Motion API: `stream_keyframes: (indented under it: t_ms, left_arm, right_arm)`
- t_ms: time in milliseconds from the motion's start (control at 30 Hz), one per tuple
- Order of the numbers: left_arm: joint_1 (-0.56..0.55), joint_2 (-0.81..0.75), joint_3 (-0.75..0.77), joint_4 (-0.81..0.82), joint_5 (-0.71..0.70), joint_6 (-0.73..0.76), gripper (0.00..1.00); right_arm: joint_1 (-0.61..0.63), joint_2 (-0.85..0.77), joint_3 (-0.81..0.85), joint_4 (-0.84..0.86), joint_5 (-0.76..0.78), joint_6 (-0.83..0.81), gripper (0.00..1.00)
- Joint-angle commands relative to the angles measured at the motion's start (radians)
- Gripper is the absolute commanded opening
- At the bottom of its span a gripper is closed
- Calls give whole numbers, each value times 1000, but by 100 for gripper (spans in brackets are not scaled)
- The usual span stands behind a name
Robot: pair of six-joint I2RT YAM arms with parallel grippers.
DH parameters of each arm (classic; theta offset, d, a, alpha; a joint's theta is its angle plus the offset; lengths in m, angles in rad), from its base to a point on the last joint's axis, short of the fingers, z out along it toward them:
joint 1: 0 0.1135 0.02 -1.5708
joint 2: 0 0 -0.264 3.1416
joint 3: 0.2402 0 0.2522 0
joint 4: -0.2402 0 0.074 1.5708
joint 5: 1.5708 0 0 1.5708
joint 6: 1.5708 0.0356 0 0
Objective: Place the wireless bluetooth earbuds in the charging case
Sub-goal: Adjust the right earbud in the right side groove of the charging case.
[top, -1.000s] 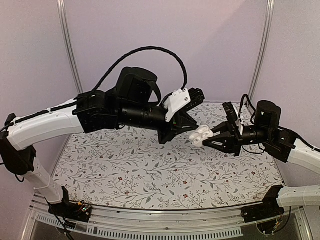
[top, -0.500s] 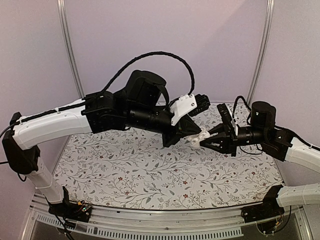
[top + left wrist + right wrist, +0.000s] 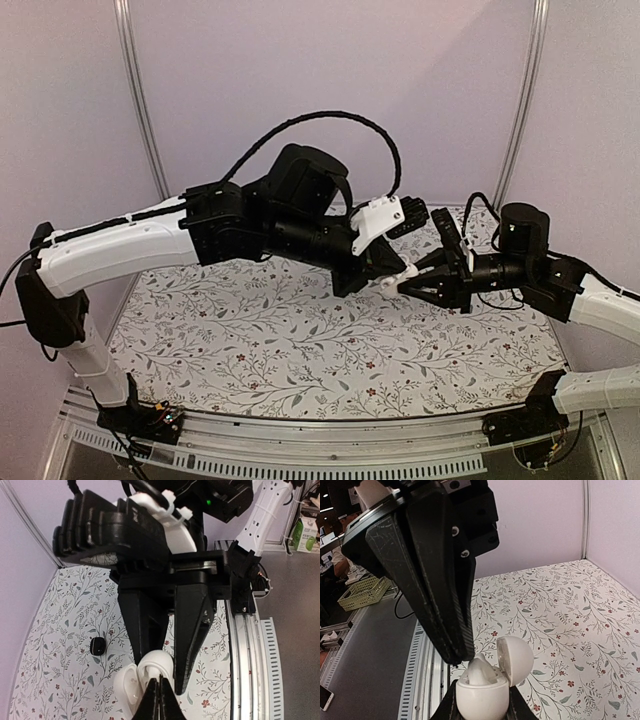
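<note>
Change: your left gripper [image 3: 378,281] has swung right, closed tips now at the white case's [image 3: 482,700] open mouth.
Right gripper [image 3: 481,706]: clamps the case (lid open).
Earbud [image 3: 98,645]: white, in the open case.

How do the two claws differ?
The right claw is clamped on the open white charging case; the left claw is pinched shut, tips at the case's opening. The left claw reaches in from the left, the right from the right. Both hang above the table.

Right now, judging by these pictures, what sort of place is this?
Probably a robotics lab cell: a left arm and right arm mounted on a metal rail, a floral table cover, plain lilac panels around it.
</note>
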Motion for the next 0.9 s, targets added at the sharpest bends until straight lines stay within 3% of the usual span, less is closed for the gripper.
stream_keyframes:
  t_ms: [0, 233, 867]
  left_arm:
    - [1, 22, 29, -18, -11, -4, 0]
    - [1, 35, 37, -27, -31, -7, 6]
    - [1, 51, 58, -56, -67, -8, 9]
  right_arm:
    - [9, 3, 40, 1, 9, 0, 0]
    - [11, 1, 44, -2, 7, 1, 0]
    - [14, 2, 48, -8, 16, -2, 0]
